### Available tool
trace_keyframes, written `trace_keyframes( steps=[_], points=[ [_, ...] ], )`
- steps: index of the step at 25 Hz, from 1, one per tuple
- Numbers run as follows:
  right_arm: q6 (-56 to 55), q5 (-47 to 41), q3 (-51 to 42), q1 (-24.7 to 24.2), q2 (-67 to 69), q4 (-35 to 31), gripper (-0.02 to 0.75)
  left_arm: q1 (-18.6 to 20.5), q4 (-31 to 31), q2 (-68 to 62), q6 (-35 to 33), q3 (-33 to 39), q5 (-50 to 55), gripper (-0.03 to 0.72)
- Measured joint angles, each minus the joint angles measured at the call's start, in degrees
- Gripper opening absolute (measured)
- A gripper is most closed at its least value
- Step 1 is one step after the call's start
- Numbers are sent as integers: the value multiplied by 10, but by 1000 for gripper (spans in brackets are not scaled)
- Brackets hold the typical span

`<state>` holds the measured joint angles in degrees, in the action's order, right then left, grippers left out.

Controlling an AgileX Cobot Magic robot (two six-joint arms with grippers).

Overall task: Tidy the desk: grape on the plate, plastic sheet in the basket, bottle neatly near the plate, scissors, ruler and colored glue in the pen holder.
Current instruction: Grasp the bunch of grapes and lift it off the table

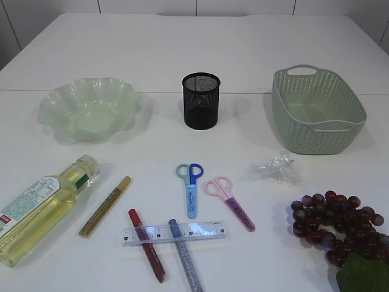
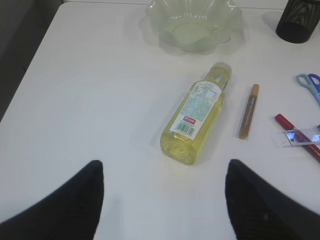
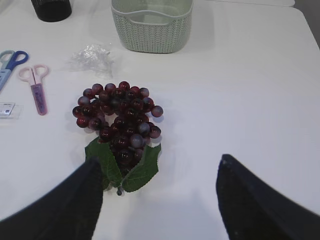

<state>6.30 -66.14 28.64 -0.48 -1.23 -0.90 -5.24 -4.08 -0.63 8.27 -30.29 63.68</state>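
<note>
Left gripper (image 2: pixel 162 200): jaws spread wide, holding nothing, hovering above the white table (image 2: pixel 90 100) and angled down at it; neither arm shows in the exterior view.
Bottle (image 2: pixel 196 116): lying on its side straight ahead of the left gripper, base nearest the fingers, cap pointing away toward the plate.
Plate (image 2: pixel 194 24): pale green and wavy-rimmed, beyond the bottle, far from the left fingers.
Gold glue pen (image 2: pixel 248 111): just right of the bottle, running roughly alongside it.
Red glue pen (image 2: pixel 296 136): further to the right, passing under the clear ruler (image 2: pixel 296 137).
Blue glue pen (image 1: pixel 185 263): seen from the exterior view, also crossing under the ruler.
Pen holder (image 2: pixel 298 20): black mesh, far ahead and to the right.
Right gripper (image 3: pixel 160 197): fingers wide apart, empty, tilted down over the table.
Grape (image 3: pixel 117 120): bunch directly ahead of the right gripper, leaf end closest to its left finger.
Plastic sheet (image 3: pixel 92 56): crumpled, past the grape and slightly left.
Basket (image 3: pixel 151 22): green, furthest ahead.
Pink scissors (image 3: pixel 36 84): well off to the left, with the blue scissors (image 3: pixel 10 64) beyond them.
</note>
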Motion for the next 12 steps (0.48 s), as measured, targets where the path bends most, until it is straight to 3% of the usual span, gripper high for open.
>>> trace_keyframes(
  steps=[12],
  points=[
    [0, 0, 0, 0, 0, 0, 547, 0, 0, 0, 0, 0, 0, 557]
  ],
)
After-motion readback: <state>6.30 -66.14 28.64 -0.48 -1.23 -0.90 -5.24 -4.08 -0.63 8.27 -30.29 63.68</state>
